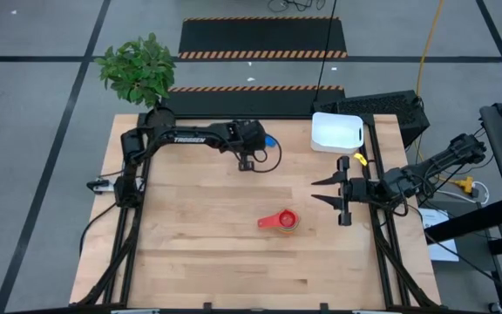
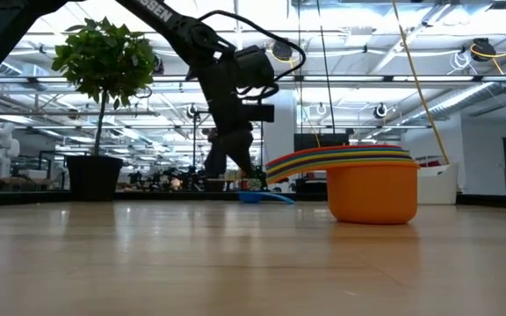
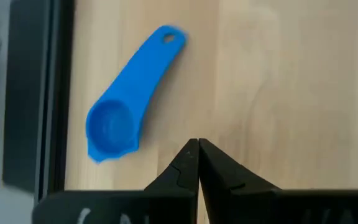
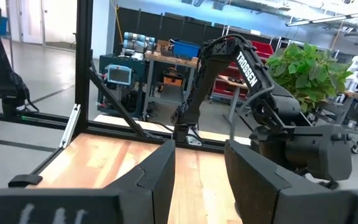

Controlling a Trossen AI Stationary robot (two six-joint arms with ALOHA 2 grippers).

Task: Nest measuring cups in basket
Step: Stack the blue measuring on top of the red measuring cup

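Status: nesting mostly done, basket step not started.

- Stack of nested measuring cups [image 1: 281, 221] sits mid-table, a bit right of centre, toward the near side. Low view shows an orange cup [image 2: 372, 191] at the bottom with red, yellow, green and blue handles fanned on top. Can't count exact layers from here.
- One mid blue measuring cup [image 3: 125, 106] is loose on the wood at the far edge, next to the dark frame rail, bowl up, handle pointing away from the rail. Also visible as a blue spot just right of the left wrist in the high view [image 1: 270, 140].
- White basket [image 1: 336, 131] is at the far right of the table, well apart from the stack. Nothing visible inside it from above.
- Small yellow item [image 1: 359, 158] lies just near-side of the basket; too small to tell if it's a cup.

Grippers:
- Left gripper [image 3: 197, 151]: fingers together, holding nothing, tips just beside the blue cup, not touching it.
- Right gripper [image 1: 324, 191]: fingers spread apart, empty, parked at the right side of the table between stack and basket, pointing left.

Judgement: the blue cup needs adding to the stack, then the whole stack has to go into the basket. Left arm looks positioned for the blue cup but must open first. Possibly the yellow item too.
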